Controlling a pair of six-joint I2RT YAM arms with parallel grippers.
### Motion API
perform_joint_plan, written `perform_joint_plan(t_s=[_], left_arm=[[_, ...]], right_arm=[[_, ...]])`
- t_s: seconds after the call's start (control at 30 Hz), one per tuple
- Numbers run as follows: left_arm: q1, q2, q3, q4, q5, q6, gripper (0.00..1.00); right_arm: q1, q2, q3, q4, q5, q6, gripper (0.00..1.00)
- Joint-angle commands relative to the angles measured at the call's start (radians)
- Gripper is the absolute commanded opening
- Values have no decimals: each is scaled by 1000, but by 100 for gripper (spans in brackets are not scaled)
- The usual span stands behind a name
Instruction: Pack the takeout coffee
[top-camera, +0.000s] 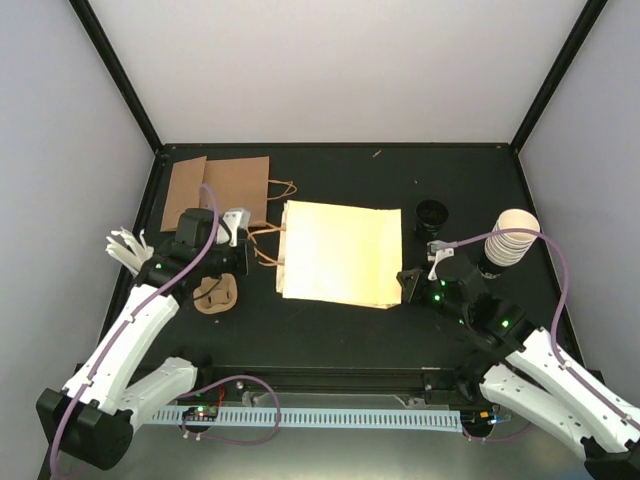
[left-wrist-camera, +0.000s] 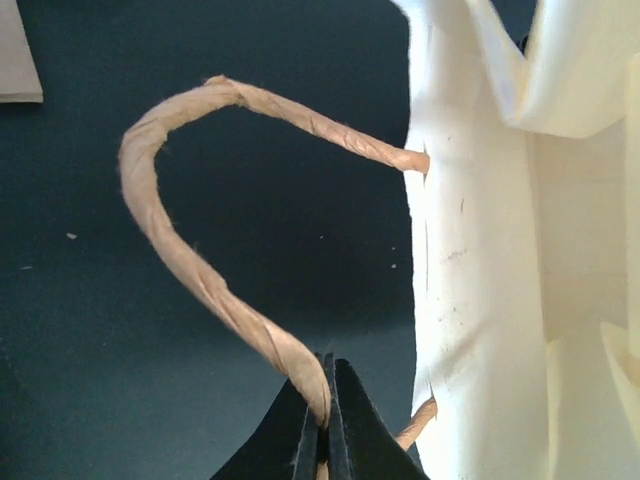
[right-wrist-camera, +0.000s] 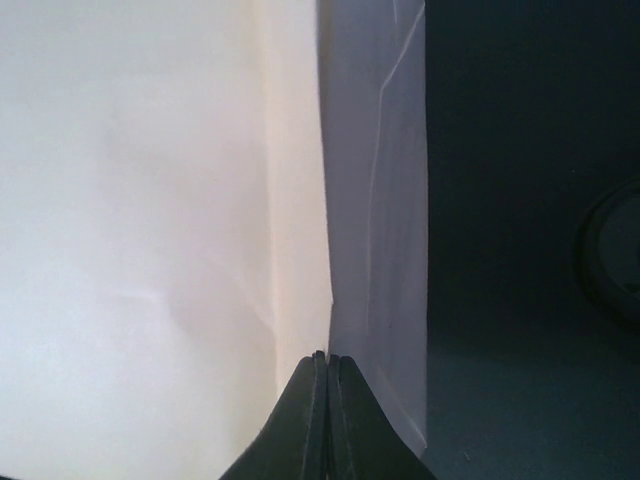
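Observation:
The takeout coffee cup (top-camera: 512, 238) is cream-white and tops a small stack at the right, behind my right arm. The cream paper bag (top-camera: 340, 252) lies flat in the middle of the table. My left gripper (top-camera: 244, 256) is at the bag's left end. In the left wrist view it (left-wrist-camera: 322, 415) is shut on the bag's twisted paper handle (left-wrist-camera: 180, 250), next to the bag's mouth (left-wrist-camera: 480, 300). My right gripper (top-camera: 409, 284) is at the bag's right edge. In the right wrist view it (right-wrist-camera: 326, 362) is shut on a fold of the bag (right-wrist-camera: 140, 200).
Small black lids (top-camera: 432, 215) stand to the right of the bag's right end, and one shows at the right wrist view's edge (right-wrist-camera: 615, 260). Brown paper bags (top-camera: 218, 190) lie flat at the back left. A brown cardboard piece (top-camera: 216, 295) and white items (top-camera: 128, 248) lie at the left.

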Motion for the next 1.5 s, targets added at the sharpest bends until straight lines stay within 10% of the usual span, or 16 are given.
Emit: perform_joint_plan(t_s=[0.0, 0.9, 1.47], left_arm=[[35, 13, -19, -5, 2, -14, 2], [131, -75, 120, -52, 138, -5, 2], [94, -64, 184, 65, 407, -45, 2]], right_arm=[[3, -27, -5, -17, 77, 35, 1], [1, -38, -221, 114, 76, 145, 4], [0, 173, -50, 207, -191, -138, 31]])
